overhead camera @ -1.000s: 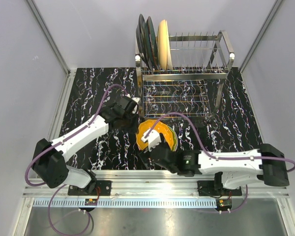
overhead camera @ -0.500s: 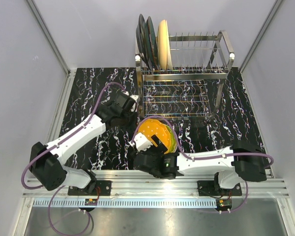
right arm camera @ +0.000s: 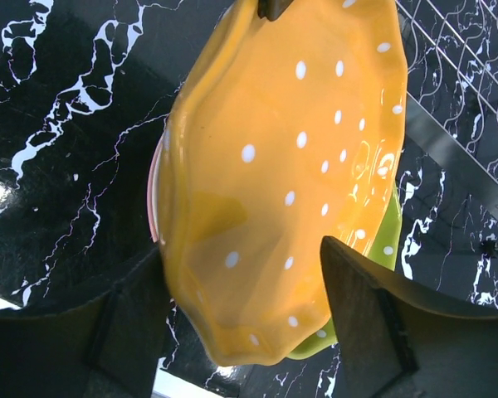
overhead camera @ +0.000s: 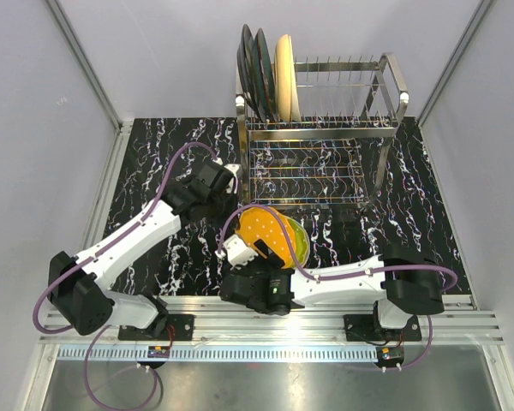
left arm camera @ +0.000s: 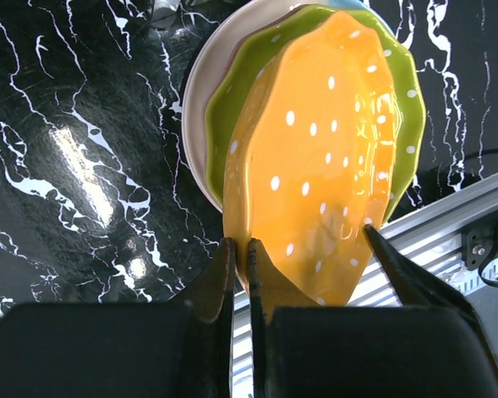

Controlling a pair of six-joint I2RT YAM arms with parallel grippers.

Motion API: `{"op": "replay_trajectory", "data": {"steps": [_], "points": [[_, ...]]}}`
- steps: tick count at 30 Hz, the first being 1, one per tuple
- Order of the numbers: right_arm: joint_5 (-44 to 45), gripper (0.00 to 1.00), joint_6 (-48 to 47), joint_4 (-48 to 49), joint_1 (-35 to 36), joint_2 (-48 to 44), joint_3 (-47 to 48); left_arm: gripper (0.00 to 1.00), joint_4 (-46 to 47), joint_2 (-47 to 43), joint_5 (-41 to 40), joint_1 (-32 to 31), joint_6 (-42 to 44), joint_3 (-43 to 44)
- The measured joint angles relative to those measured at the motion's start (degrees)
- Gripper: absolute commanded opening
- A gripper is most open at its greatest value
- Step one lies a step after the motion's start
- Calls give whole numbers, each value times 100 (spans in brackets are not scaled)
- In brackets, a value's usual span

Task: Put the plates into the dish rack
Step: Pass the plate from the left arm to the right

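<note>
**Table** [overhead camera: 154,163]: black marbled top that bears everything below.

**Rack** [overhead camera: 321,130]: beyond the left pincer [overhead camera: 233,201] and to its right, with the front-left post near it. It is well beyond the right pincer [right arm camera: 245,253]. Five racked plates [overhead camera: 261,73] stand on edge at its left end, and the tines to their right are bare.

**Stack** [left arm camera: 195,108]: the remaining plates, lying flat on the side of the left pincer toward the rail [overhead camera: 325,304], under the raised plate.

**Orange plate** [overhead camera: 270,233]: tilted up off the stack, its long axis running straight out from the left pincer toward the rail.

**Left pincer**: fingers nearly together, apparently nipping the orange plate's rim. This is the arm nearer the rack.

**Right pincer**: fingers apart, straddling the rim on the rail side. Whether they touch it cannot be told.

**Coming move (judged)**: the plate swings away from the rail, rises over the rack's front bar, and drops edge-first just right of the racked plates. In its way are the right pincer about its rim, the front post, and the racked plates themselves.
</note>
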Motion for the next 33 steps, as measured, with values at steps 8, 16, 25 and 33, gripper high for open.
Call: {"op": "replay_trajectory", "data": {"steps": [8, 16, 25, 33], "points": [[87, 56, 153, -101, 72, 76, 59, 0, 22, -96, 15, 0, -105, 13], [282, 32, 264, -260, 308, 81, 275, 0, -7, -81, 48, -9, -122, 284], [428, 17, 442, -426, 422, -262, 118, 15, 79, 24, 162, -35, -133, 409], [304, 6, 492, -289, 474, -903, -256, 25, 264, 46, 234, -66, -105, 562]]}}
